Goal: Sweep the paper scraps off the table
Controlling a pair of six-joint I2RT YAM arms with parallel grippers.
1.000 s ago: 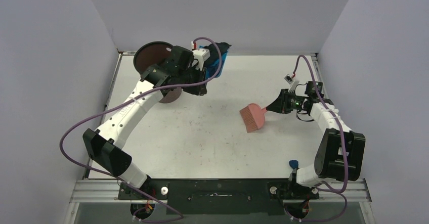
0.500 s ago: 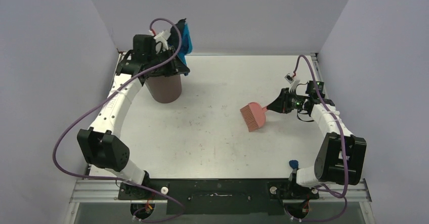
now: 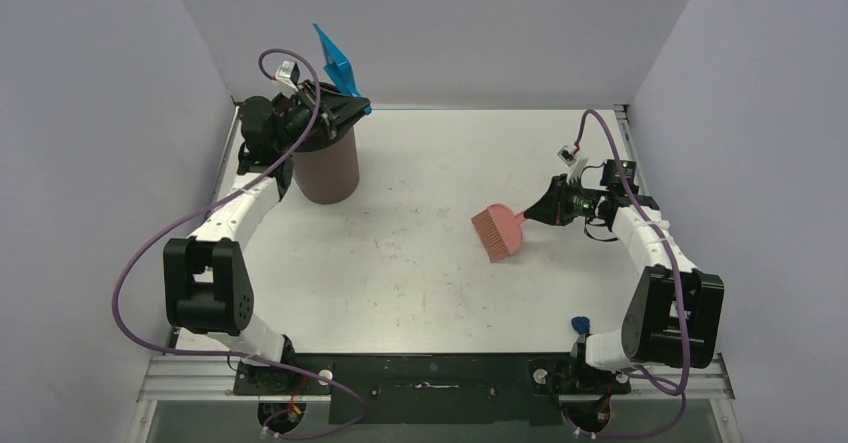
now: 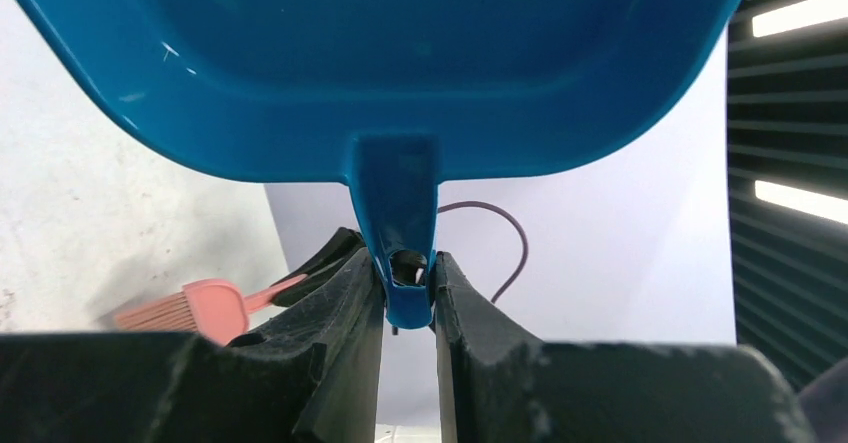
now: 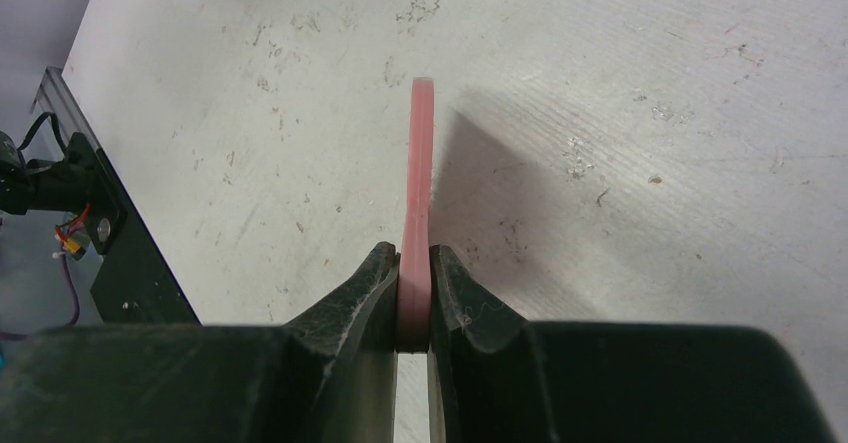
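Blue dustpan (image 3: 337, 63) is tipped steeply above the brown bin (image 3: 325, 168), your left gripper (image 4: 408, 285) clenched on its handle. Your right gripper (image 5: 413, 273) grasps the pink brush (image 3: 498, 231) over the white table (image 3: 420, 283), right of centre.

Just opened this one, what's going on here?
The left gripper is shut on the handle of the blue dustpan, holding it tipped steeply above the brown bin at the far left of the table, apparently emptying it. The right gripper is shut on the pink brush, held out over the table's middle right. No scraps show on the table in the top view.
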